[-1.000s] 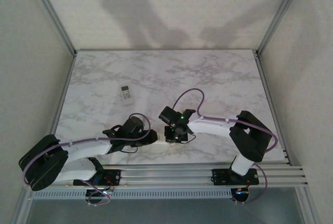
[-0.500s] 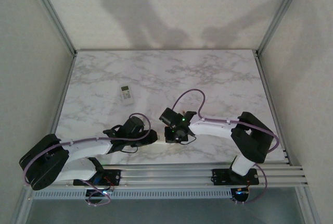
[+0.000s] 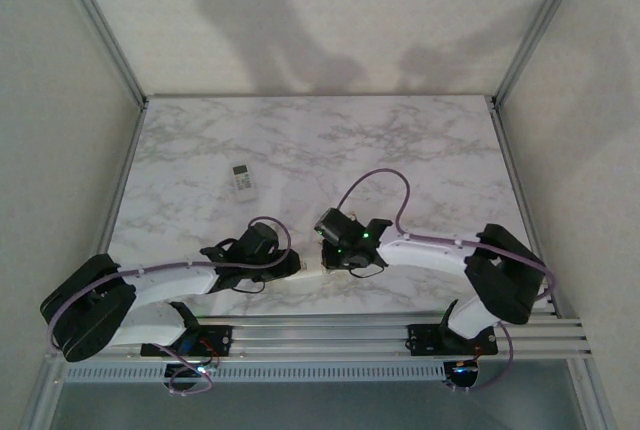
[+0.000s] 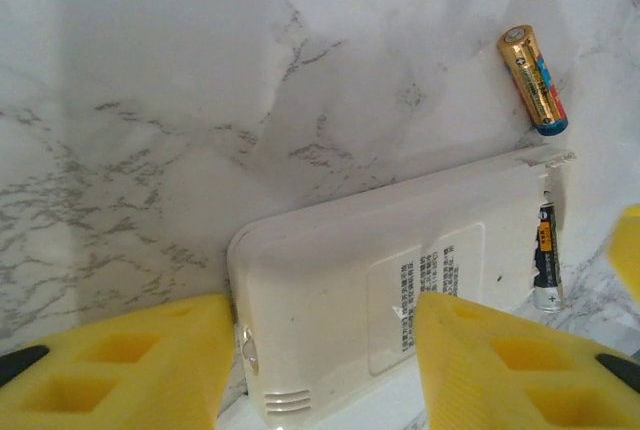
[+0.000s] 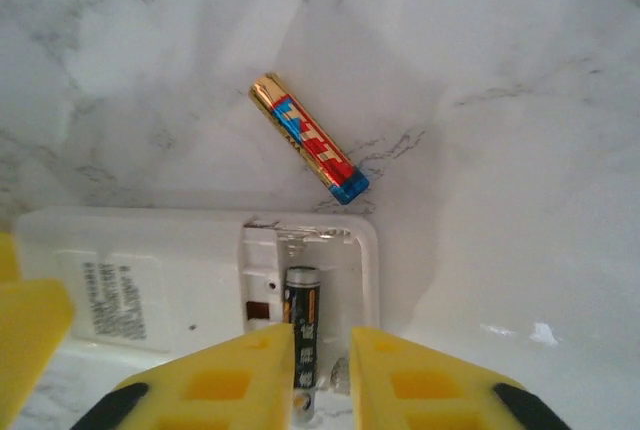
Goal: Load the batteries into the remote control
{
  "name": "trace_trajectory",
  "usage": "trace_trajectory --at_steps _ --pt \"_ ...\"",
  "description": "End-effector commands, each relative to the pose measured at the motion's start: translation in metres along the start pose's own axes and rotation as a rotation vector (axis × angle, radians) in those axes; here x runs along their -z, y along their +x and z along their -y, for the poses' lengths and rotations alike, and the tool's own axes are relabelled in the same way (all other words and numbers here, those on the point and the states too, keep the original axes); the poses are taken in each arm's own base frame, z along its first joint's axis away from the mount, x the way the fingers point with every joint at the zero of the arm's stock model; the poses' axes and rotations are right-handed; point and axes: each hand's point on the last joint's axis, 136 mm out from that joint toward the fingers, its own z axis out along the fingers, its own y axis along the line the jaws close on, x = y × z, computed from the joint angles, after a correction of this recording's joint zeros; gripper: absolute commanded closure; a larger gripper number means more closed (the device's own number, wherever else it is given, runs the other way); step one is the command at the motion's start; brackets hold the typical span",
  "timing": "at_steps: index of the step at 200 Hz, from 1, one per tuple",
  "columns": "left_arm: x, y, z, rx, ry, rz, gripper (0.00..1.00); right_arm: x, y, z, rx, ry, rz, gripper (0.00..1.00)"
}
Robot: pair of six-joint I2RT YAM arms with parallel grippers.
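Right gripper [image 5: 320,350] shifted right, fingers now slightly parted over dark battery [image 5: 303,320] in remote [image 4: 340,300]: cell likely seated. Gold battery [image 5: 308,151] next. Left gripper [image 4: 325,370] astride remote; cannot tell whether it grips.

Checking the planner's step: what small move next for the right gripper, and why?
Probably lift the right gripper clear and shift toward the coppery-gold cylindrical battery on the marble tabletop. The dark slim battery already lies in the white plastic remote's open bay, with a slot beside it apparently empty.
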Motion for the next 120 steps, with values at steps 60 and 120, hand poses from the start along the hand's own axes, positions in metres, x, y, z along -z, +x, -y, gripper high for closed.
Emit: trace_trajectory --at_steps 60,120 --pt "-0.012 -0.003 -0.002 -0.040 -0.026 0.009 0.52 -0.009 0.021 0.004 -0.045 -0.007 -0.101 0.74" --pt "-0.012 -0.002 -0.004 -0.040 -0.031 0.006 0.53 -0.020 0.022 -0.006 -0.038 -0.025 -0.129 0.77"
